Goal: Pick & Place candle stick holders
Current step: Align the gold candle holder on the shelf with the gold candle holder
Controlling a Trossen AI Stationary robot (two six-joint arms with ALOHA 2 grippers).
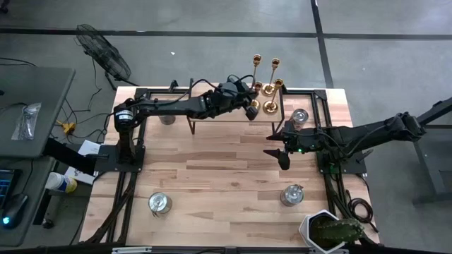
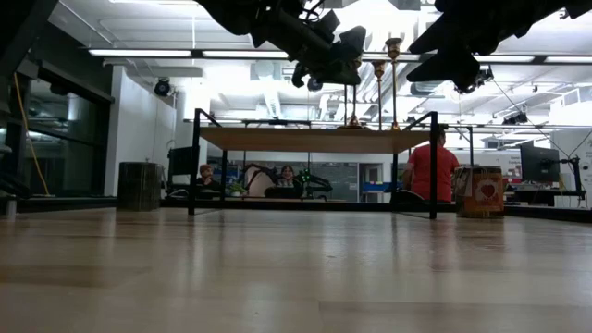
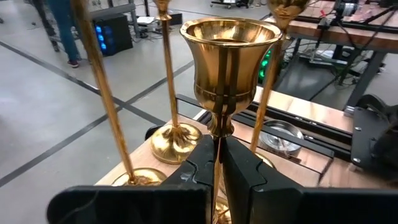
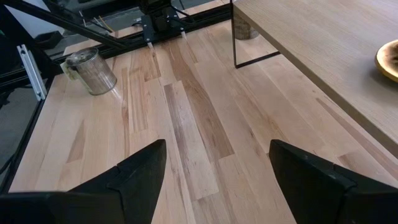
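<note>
No readable text, labels, brands or numbers in any view.

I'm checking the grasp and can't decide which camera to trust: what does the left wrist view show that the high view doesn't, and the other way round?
Only the left wrist view: the left gripper shut on the stem of a candle stick holder, just below its cup.
Only the high view: the whole table, the open right gripper waiting mid-table, and four metal jars, two near the front.
Both: the gold holders grouped at the table's far edge.
</note>
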